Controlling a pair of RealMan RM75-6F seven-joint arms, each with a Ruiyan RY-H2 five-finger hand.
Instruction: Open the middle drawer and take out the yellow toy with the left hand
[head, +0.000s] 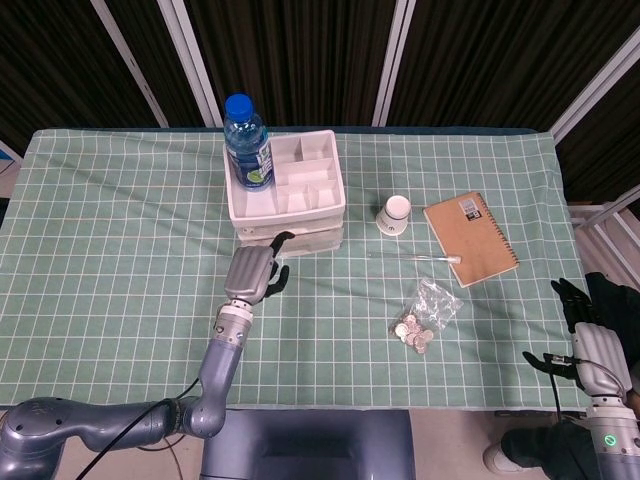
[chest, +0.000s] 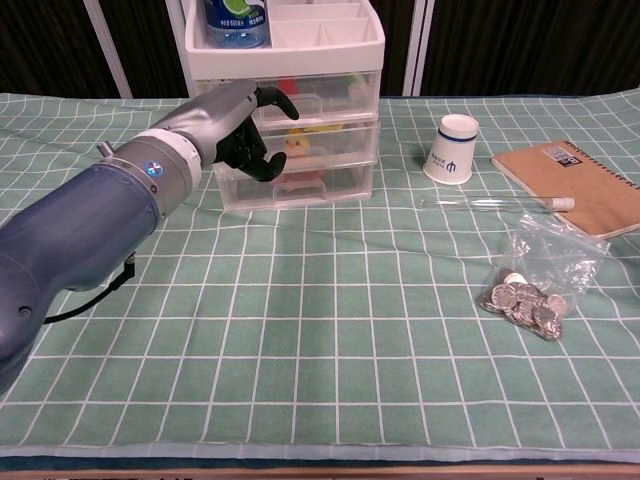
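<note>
Yellow toy (chest: 296, 146) sits in the closed middle drawer (chest: 300, 143), just beside the empty, curled left hand (chest: 236, 128)

A matt checked cloth (chest: 330, 330) lies under the glossy translucent plastic drawer unit (chest: 330, 150) and clear crinkled bag (chest: 545, 265).

Drawer unit (chest: 290, 90): one, with three drawers, just at the left hand's (chest: 232, 125) fingertips
Bottle (head: 246, 140): one, above the fingers
Paper cup (chest: 449, 148): one, well off from the fingers
Notebook (chest: 573, 185): one
Glass tube (chest: 495, 202): one
Bag of coins (chest: 535, 275): one
Robot hands: two, counting the right hand (head: 588, 345)
</note>
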